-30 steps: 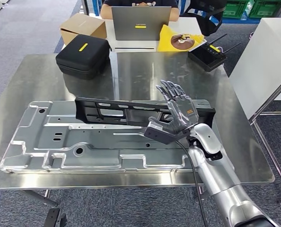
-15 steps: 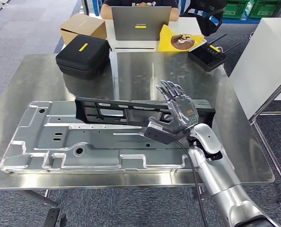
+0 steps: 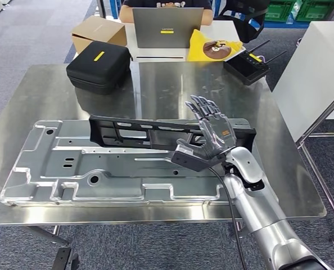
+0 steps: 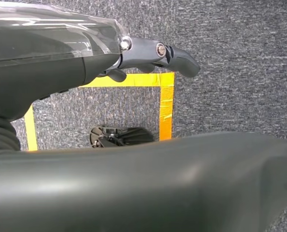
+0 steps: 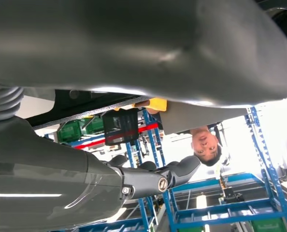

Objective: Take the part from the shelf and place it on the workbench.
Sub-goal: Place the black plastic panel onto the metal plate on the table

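**One black part on the plate, right hand spread beside it**

Two large pieces lie across the steel workbench (image 3: 37,84). Lowest and nearest is a long pressed metal plate (image 3: 72,169), running from the left side of the bench almost to the right, with ribs, slots and holes stamped into it. On its far edge rests the black part (image 3: 135,132), a long narrow frame with openings along its length, lying flat and stretching from the left part of the plate to its right end.

Farther back on the left, a black zip case (image 3: 98,64) with a yellow label sits on the bench, and a cardboard box (image 3: 98,31) stands just behind it. Beyond the bench's far edge a person (image 3: 165,4) sits behind a grey laptop (image 3: 167,27). Right of the laptop lie a yellow bag (image 3: 212,48) and a black controller (image 3: 247,66) with antennas.

At the right end of the part, the right hand (image 3: 207,138) is raised over the plate, palm up-tilted, fingers (image 3: 199,107) spread and pointing to the far side, thumb stretched left. It holds nothing; whether the thumb touches the part I cannot tell.

The left hand (image 4: 153,53) hangs over grey carpet marked with yellow tape (image 4: 166,104), its fingers loosely extended and holding nothing.
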### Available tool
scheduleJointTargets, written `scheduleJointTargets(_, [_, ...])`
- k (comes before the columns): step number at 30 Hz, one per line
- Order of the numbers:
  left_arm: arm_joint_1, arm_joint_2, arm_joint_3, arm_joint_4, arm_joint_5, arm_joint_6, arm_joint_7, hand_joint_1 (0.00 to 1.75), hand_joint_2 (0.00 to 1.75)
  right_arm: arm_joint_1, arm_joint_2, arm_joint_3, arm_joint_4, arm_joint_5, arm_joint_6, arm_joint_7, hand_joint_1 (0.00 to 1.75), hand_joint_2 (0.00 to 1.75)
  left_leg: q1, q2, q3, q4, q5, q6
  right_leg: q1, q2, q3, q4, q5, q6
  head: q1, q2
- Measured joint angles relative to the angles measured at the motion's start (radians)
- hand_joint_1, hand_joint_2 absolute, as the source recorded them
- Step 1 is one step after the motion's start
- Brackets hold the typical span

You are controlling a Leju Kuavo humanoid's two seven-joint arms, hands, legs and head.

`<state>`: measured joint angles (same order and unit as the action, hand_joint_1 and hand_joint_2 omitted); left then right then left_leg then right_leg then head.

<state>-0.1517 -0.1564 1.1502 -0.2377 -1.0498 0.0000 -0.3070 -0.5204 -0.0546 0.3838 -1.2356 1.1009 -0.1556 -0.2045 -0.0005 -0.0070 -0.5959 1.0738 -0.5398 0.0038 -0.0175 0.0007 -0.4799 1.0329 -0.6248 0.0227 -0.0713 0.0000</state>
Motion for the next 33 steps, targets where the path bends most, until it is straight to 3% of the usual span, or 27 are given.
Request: scheduleJointTargets(33, [0.000, 0.000, 0.000, 0.000, 0.000, 0.000, 0.000, 0.00, 0.00, 0.000, 0.000, 0.000, 0.000, 0.000, 0.000, 0.000, 0.00, 0.00, 0.000, 0.000, 0.000, 0.000, 0.000, 0.000, 0.000, 0.000, 0.000, 0.000, 0.000, 0.000, 0.000, 0.000])
